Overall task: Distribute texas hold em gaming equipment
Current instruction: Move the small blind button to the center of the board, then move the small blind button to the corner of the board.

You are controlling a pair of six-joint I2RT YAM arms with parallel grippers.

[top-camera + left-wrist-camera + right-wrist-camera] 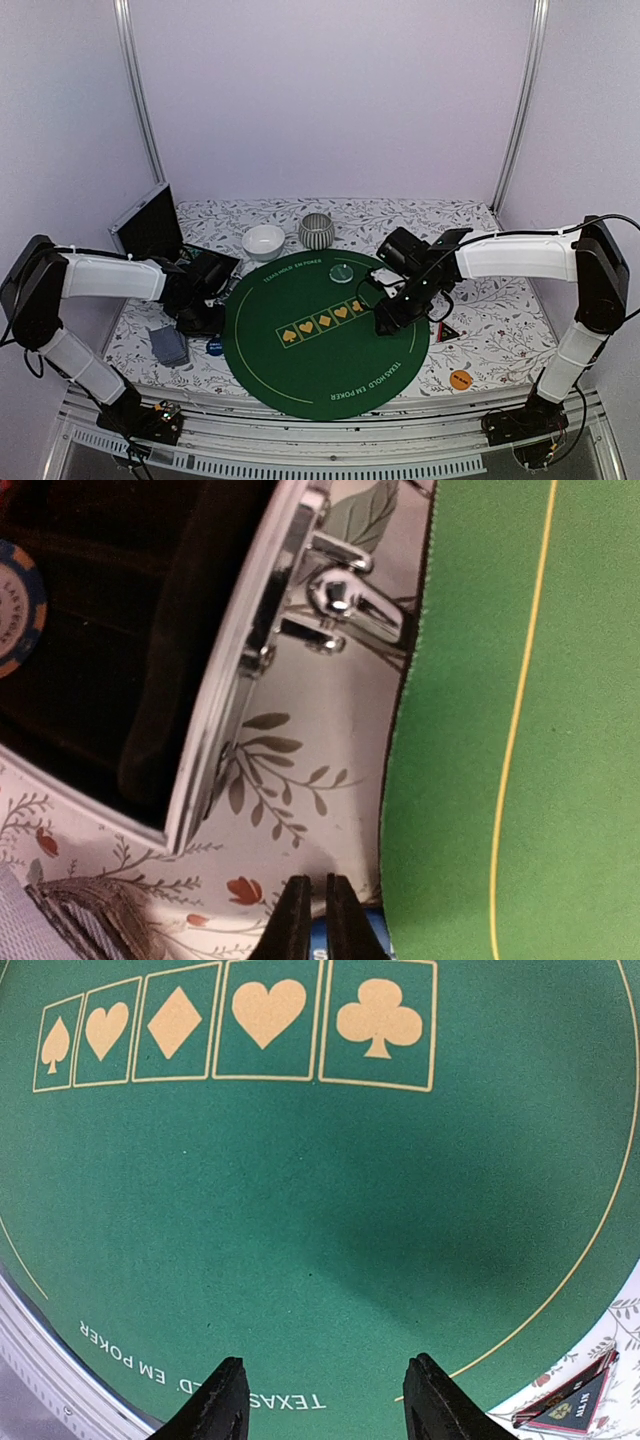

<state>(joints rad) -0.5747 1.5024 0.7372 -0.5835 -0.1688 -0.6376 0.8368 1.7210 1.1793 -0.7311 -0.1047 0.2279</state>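
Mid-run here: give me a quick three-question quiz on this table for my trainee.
1. True or false: the right gripper hangs open over the green mat.
2. Which button disc lies on the mat? A orange, B pale green, C blue.
3. How many suit symbols are printed on the mat?
Key: 1 true. 2 B, the pale green disc. 3 five.

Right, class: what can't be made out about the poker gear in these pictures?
Poker chip: left wrist, cut by left edge.
Blue button disc: left wrist, behind left claw, cut by bottom edge; grip unclear.
Red-black triangle: right wrist, frame corner, lettering too small.
Card stack: top view, too small to count.
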